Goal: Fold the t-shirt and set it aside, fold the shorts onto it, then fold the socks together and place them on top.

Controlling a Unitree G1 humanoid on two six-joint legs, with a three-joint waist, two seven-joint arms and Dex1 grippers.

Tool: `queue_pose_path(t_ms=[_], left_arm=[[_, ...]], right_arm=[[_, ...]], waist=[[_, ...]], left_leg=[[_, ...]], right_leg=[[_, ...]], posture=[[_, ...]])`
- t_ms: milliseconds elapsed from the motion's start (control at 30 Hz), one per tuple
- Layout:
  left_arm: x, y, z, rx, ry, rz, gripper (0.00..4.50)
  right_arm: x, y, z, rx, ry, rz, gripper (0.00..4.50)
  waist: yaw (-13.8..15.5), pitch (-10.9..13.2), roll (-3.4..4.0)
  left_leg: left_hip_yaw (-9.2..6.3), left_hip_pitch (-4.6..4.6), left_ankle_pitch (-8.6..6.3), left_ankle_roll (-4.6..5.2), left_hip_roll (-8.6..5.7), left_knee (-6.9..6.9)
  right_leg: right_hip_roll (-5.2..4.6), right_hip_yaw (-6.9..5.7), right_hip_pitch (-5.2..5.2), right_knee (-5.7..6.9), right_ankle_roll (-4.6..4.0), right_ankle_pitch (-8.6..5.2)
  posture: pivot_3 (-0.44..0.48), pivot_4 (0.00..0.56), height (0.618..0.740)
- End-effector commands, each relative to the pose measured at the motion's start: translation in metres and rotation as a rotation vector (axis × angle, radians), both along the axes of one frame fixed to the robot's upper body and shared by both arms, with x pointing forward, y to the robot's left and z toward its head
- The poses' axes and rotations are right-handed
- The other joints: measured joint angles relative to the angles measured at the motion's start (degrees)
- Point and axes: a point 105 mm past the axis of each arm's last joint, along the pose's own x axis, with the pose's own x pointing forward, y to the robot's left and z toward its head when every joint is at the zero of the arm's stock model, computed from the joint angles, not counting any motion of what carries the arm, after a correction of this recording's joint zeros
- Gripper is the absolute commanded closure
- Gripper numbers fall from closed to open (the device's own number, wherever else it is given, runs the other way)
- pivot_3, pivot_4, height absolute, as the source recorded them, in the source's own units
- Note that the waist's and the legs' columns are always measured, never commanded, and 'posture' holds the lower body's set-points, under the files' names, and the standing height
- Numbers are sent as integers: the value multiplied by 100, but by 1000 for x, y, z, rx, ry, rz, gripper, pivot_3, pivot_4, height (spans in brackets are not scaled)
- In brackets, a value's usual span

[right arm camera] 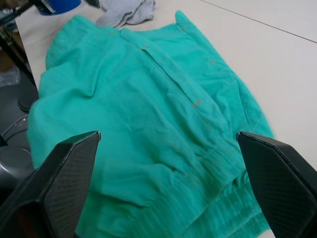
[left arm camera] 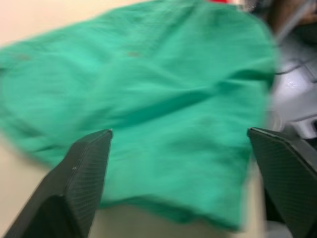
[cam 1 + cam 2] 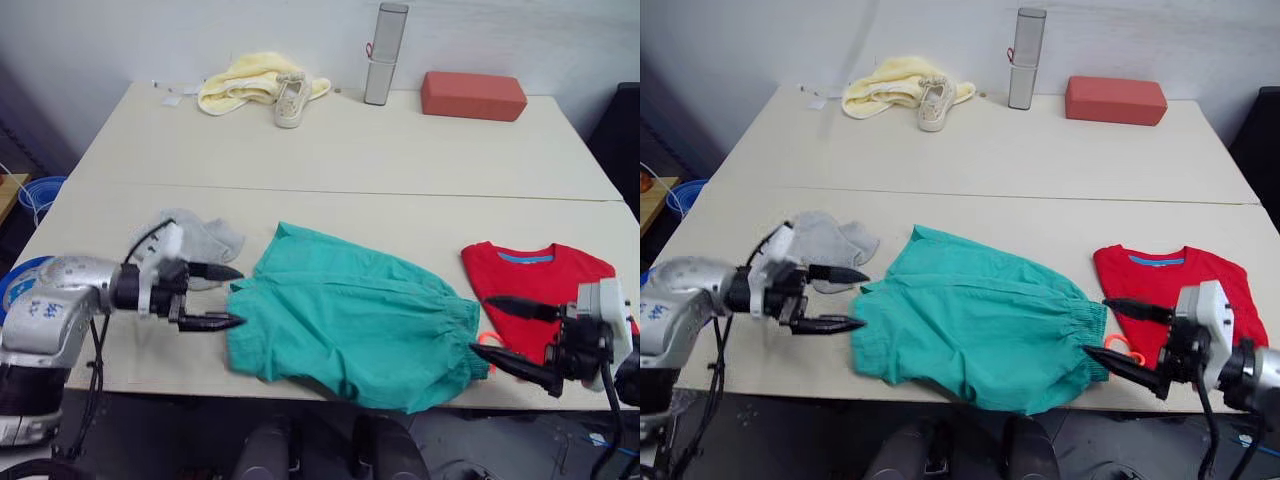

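The teal-green shorts (image 3: 345, 318) lie spread across the table's front middle, waistband toward the right. My left gripper (image 3: 220, 297) stands open just off their left edge, holding nothing. At the waistband end my right gripper (image 3: 510, 335) is open too, its fingers apart beside the cloth. Folded at the front right lies the red t-shirt (image 3: 540, 290), partly behind the right gripper. The grey socks (image 3: 200, 240) rest in a small heap behind the left gripper. In the right wrist view the shorts (image 1: 148, 124) spread between the fingers, socks (image 1: 126, 12) beyond.
At the table's back stand a pale yellow cloth (image 3: 245, 80), a beige shoe (image 3: 290, 100), a grey upright cylinder (image 3: 385, 55) and a red-brown block (image 3: 472, 95). A seam (image 3: 350, 192) crosses the tabletop. The shorts reach slightly over the front edge.
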Motion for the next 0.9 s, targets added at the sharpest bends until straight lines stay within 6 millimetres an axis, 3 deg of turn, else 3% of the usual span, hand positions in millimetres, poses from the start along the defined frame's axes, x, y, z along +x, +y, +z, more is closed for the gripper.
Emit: queue_pose_path(t_ms=[33, 333, 500, 567, 633, 900], left_arm=[[15, -4, -10, 53, 18, 19, 19], [34, -18, -20, 111, 11, -7, 19], [28, -25, -20, 99, 34, -69, 19], [27, -24, -20, 103, 41, -74, 399], [26, -22, -21, 118, 47, -79, 849], [25, -18, -15, 116, 56, -97, 3444]], right_arm=[[17, 2, -5, -36, 27, 20, 0], [56, 4, -14, -106, 88, 36, 0], [56, 6, -19, -107, 165, 89, 0], [56, 6, -22, -128, 184, 111, 0], [56, 9, -25, -139, 204, 137, 601], [50, 15, -16, -77, 146, 163, 3388]], waist=[[-17, 0, 0], [-82, 1, -1], [-93, 1, -1], [-103, 1, -1], [-127, 1, -1], [-134, 1, -1]], left_leg=[[4, -1, 1, 3, 0, -1], [12, -34, 30, 42, 1, 18], [10, -34, 30, 42, 1, 20], [10, -34, 30, 43, 1, 20], [10, -34, 31, 44, 1, 21], [9, -34, 32, 42, 1, 22]], right_leg=[[3, 0, -1, 1, 0, 0], [17, -8, -26, 15, 5, 3], [16, -9, -25, 16, 7, 4], [15, -9, -24, 15, 7, 4], [15, -9, -24, 16, 9, 5], [15, -10, -24, 17, 9, 5]], posture=[[0, 150, 740], [0, 150, 740], [0, 150, 740], [0, 150, 740], [0, 150, 740], [0, 150, 740]])
